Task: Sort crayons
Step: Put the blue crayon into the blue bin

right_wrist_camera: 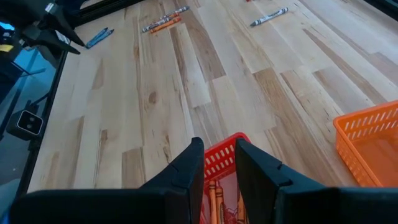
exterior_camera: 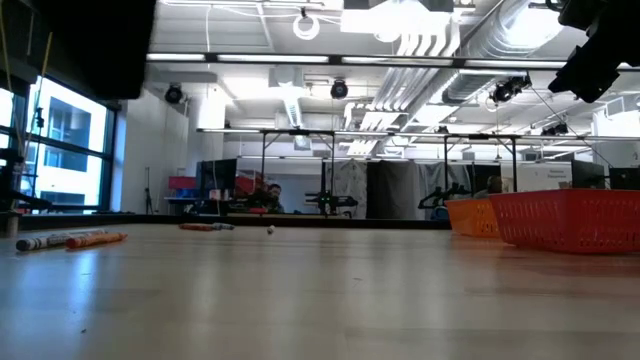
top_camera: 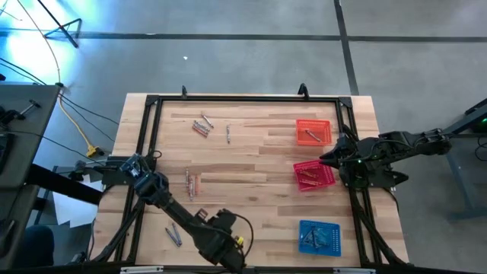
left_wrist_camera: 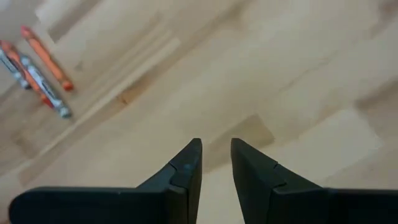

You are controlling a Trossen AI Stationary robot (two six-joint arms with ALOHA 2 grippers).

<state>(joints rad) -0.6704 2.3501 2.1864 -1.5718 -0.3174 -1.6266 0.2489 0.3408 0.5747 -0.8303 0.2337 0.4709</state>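
Crayons lie flat on the wooden table in small groups: orange and grey ones at the far left, a single one beside them, an orange-grey group mid-left, also seen as crayons, and bluish ones near left. My left gripper hangs over bare wood by the near edge, pointing steeply down. It is narrowly open and holds nothing. My right gripper waits over the red basket's far rim, narrowly open and holding nothing.
Three perforated baskets stand along the right side: orange far, red in the middle, blue near, each with crayons inside. A black frame runs around the table. The table's middle is bare wood.
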